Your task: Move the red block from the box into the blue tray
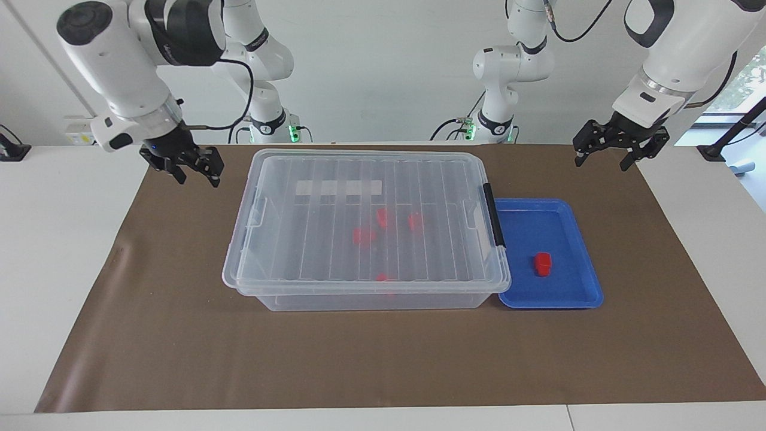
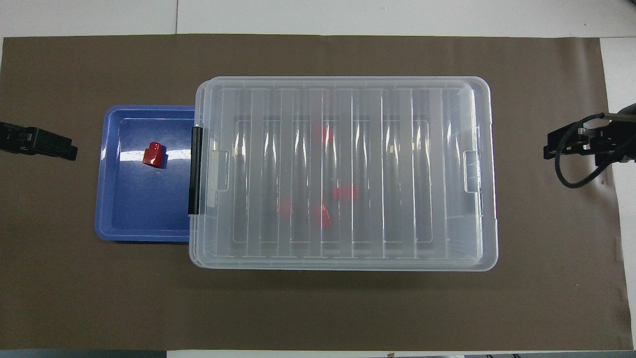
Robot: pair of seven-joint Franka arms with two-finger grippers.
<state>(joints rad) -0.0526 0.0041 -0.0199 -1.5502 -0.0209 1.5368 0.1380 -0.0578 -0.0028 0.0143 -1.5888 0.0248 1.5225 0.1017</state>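
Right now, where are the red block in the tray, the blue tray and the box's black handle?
red block (image 1: 543,263), facing view, middle of the block.
blue tray (image 1: 525,212), facing view, bare floor nearer the robots.
black handle (image 2: 194,169), overhead view, middle of the clip.

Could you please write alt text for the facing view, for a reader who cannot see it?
A red block lies in the blue tray, which sits beside the closed clear box holding more red blocks. The right pincer hangs open over the brown mat off the box's other end, and the left pincer waits open, raised at the tray's end of the table.
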